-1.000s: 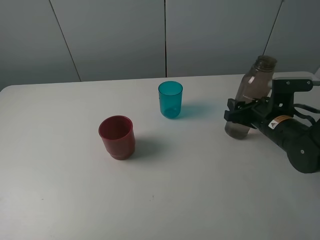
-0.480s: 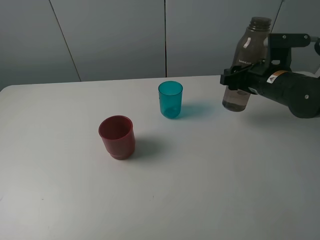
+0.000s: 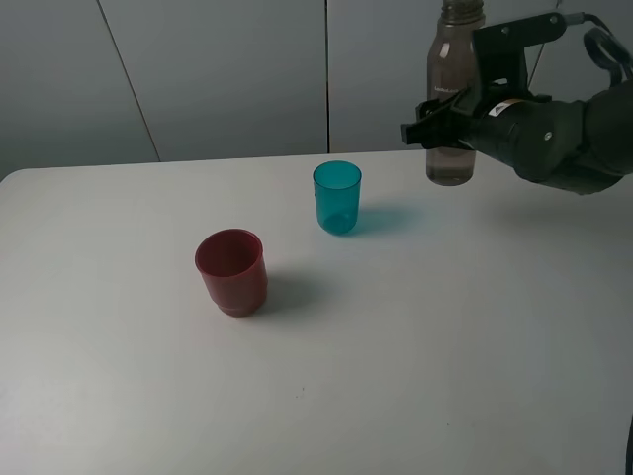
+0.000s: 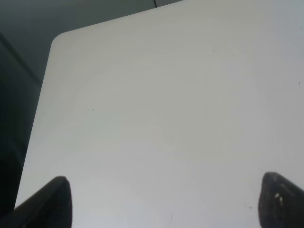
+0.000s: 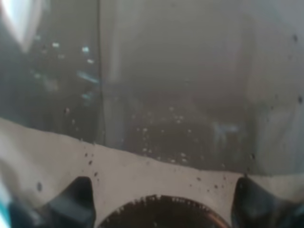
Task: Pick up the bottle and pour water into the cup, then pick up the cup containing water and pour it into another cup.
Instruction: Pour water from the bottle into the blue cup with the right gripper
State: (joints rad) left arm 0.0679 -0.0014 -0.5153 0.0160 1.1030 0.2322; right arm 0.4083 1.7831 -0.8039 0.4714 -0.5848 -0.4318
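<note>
The smoky grey-brown bottle (image 3: 450, 94) hangs upright in the air at the back right, above the table, with my right gripper (image 3: 442, 121) shut on its middle. Its body fills the right wrist view as translucent bottle (image 5: 161, 95) with droplets inside. The teal cup (image 3: 337, 197) stands on the table to the lower left of the bottle. The dark red cup (image 3: 231, 271) stands nearer the front left. In the left wrist view my left gripper (image 4: 164, 199) is open over bare white table, its two fingertips (image 4: 52, 199) far apart with nothing between them.
The white table (image 3: 415, 356) spreads across the exterior high view, with a grey panelled wall (image 3: 218, 69) behind it. In the left wrist view the table's rounded corner (image 4: 59, 40) and a dark drop beyond its edge show.
My right gripper has lifted the bottle off the table and carried it up and to the left, toward the teal cup. Both cups have stayed put.
</note>
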